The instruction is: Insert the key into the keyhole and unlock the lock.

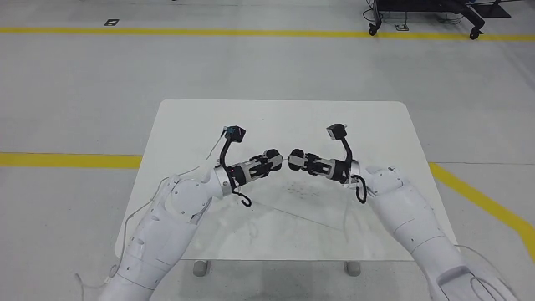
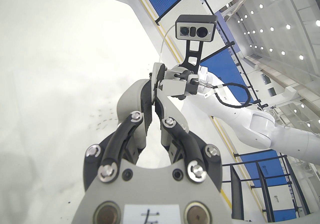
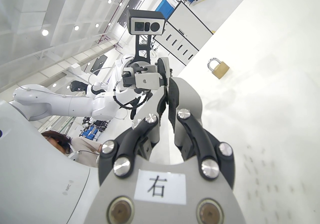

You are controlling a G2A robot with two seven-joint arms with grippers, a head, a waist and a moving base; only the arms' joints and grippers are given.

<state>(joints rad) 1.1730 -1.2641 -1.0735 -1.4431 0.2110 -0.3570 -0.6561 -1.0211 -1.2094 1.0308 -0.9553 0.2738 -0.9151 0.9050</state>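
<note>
Left gripper [image 2: 153, 99] faces right gripper [image 3: 168, 96] (both closed); padlock [image 3: 218, 67] lies apart.

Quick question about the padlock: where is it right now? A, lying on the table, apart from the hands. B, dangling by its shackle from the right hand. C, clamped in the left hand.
A: in the right wrist view the padlock lies on the white table, off to the side of the right hand, with nothing gripping it.
</note>
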